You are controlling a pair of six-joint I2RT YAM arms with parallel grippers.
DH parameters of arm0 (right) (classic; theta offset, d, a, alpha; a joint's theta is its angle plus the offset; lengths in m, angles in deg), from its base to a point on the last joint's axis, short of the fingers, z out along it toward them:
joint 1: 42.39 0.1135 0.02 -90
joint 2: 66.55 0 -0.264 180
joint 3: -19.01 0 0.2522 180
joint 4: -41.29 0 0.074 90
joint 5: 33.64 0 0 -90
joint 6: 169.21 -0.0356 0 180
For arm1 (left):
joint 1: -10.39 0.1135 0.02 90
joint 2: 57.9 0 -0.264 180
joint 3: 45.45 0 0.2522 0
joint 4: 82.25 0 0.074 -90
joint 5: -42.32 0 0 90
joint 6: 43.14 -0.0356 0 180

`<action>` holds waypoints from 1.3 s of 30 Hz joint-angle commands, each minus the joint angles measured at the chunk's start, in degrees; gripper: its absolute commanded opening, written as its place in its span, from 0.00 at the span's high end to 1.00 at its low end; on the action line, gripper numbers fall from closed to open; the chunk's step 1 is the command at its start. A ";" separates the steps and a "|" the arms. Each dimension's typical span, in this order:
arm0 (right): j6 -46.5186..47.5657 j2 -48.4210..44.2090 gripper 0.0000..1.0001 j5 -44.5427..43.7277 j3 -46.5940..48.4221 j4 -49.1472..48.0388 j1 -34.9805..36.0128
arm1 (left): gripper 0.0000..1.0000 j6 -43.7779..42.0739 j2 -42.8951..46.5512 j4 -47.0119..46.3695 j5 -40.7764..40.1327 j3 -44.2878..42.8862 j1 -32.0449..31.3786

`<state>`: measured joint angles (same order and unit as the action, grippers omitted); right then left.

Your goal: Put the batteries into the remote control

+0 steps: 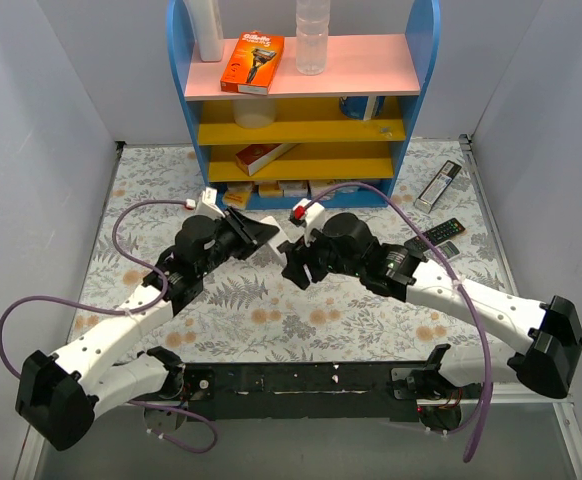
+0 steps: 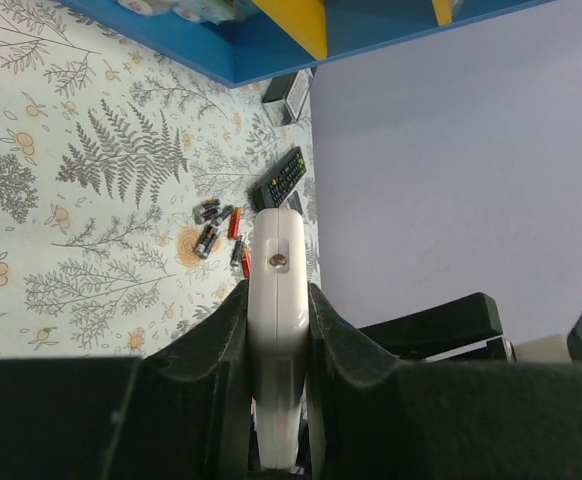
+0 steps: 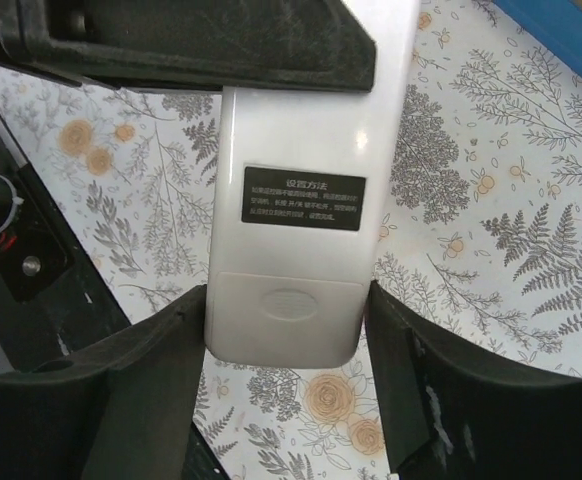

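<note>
Floral cloth [image 1: 271, 320] is covering the table beneath both arms; left gripper [image 2: 278, 292] is clamping the white remote control [image 2: 276, 250] edge-on; right gripper [image 3: 286, 300] is pinching its lower end, labelled back facing that camera; beyond, batteries [image 2: 221, 230] are lying loose beside a black remote [image 2: 279, 178]; blue shelf [image 1: 179, 90] is standing behind.

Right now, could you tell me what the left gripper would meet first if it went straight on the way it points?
Past the remote control it clamps, the left gripper would probably reach the black remote on the mat first, the batteries just beside that line; depth is unclear.
</note>
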<state>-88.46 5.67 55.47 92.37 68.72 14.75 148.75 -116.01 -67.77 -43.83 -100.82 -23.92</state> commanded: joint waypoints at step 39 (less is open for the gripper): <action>-39.87 -16.68 0.30 12.40 -29.36 -44.17 -10.56 | 1.00 -3.10 6.08 -39.73 11.17 15.59 -0.24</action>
<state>-126.30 -11.73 66.21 62.88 29.51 5.16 143.90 -109.47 -102.44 -33.18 -85.89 -23.92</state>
